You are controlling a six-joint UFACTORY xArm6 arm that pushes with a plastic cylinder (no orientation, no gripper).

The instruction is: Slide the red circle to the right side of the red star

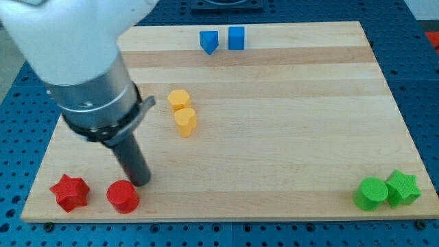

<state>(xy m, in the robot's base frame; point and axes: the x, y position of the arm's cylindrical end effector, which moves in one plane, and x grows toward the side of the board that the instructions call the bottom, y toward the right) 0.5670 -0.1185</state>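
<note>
The red star lies at the view's bottom left corner of the wooden board. The red circle stands just to its right, a small gap between them. My tip is on the board just above and to the right of the red circle, very close to it; I cannot tell whether it touches.
A yellow hexagon and a yellow heart sit together left of the middle. Two blue blocks stand at the top edge. A green circle and a green star lie at the bottom right corner.
</note>
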